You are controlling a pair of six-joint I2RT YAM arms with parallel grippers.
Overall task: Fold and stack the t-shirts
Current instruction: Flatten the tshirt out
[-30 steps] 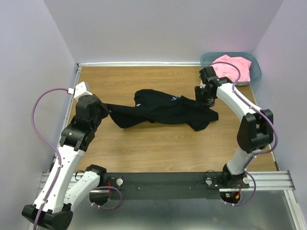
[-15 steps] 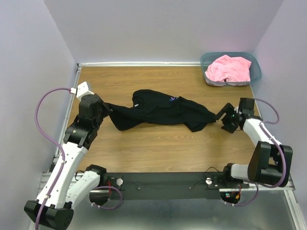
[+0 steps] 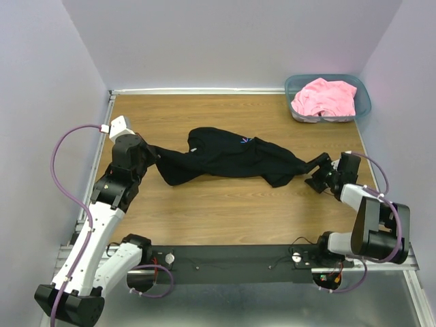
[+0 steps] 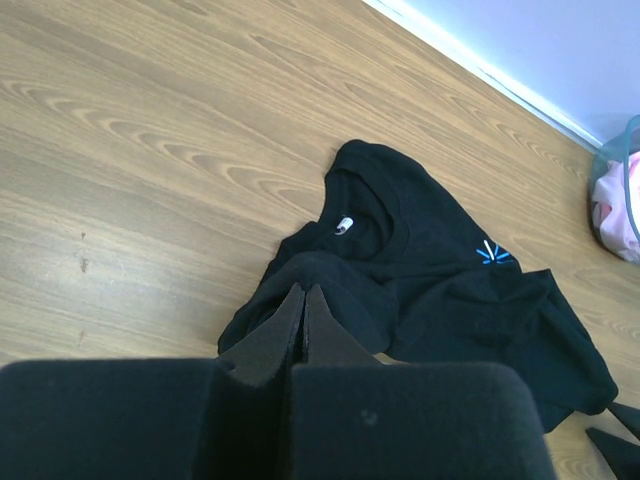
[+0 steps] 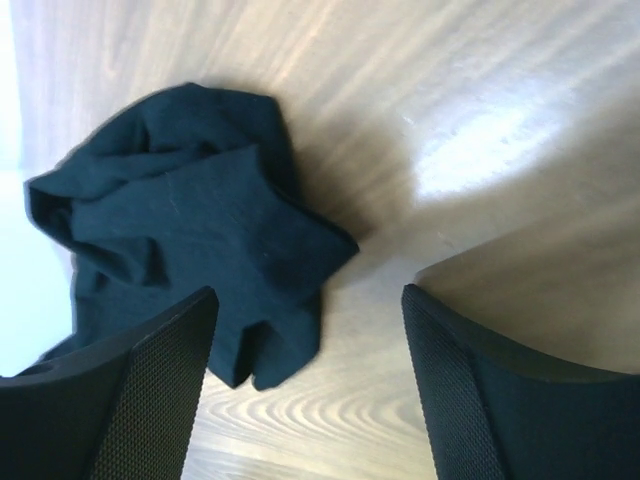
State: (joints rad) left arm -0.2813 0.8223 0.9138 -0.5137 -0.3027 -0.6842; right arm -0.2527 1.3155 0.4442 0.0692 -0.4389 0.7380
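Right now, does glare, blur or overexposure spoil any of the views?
Right wrist: a bright glare patch on the table, the left edge blown out white, the black t-shirt tinted bluish. Left wrist: sharp on the shirt, but the left hand is a featureless dark mass across the bottom. Top external: even light, soft shadows, no glare.

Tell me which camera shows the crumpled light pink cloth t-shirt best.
The top external view: the crumpled light pink cloth t-shirt lies in full sight inside the teal translucent plastic bin. The left wrist view catches only a pink sliver of it at the right edge; the right wrist view does not show it.
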